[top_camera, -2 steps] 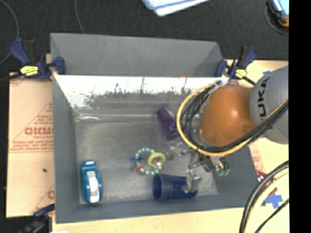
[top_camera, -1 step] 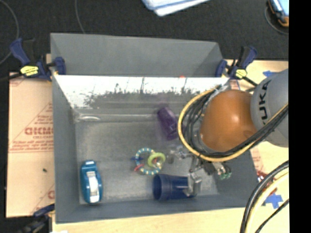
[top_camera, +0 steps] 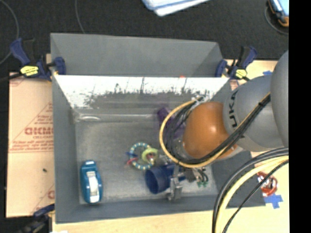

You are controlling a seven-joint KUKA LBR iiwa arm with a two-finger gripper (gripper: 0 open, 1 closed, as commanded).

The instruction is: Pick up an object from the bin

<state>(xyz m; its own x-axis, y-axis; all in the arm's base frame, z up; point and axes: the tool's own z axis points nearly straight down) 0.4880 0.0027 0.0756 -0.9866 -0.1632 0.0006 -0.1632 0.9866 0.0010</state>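
Blue cup (top_camera: 155, 179) lies on its side near front wall of bin (top_camera: 64, 130), jaws low at its right edge. Cup not lifted; grip and raise likely left to do. Jaws spread or pressed: cannot tell, since orange wrist cover (top_camera: 206, 130) and cables hide much. Ring toy (top_camera: 141, 155) just behind cup. Purple thing (top_camera: 163, 113) half hidden. Blue-white object (top_camera: 91, 181) well apart, left.

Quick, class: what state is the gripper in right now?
Gripper: cannot be told whether open or closed. It is down beside a dark blue cup.
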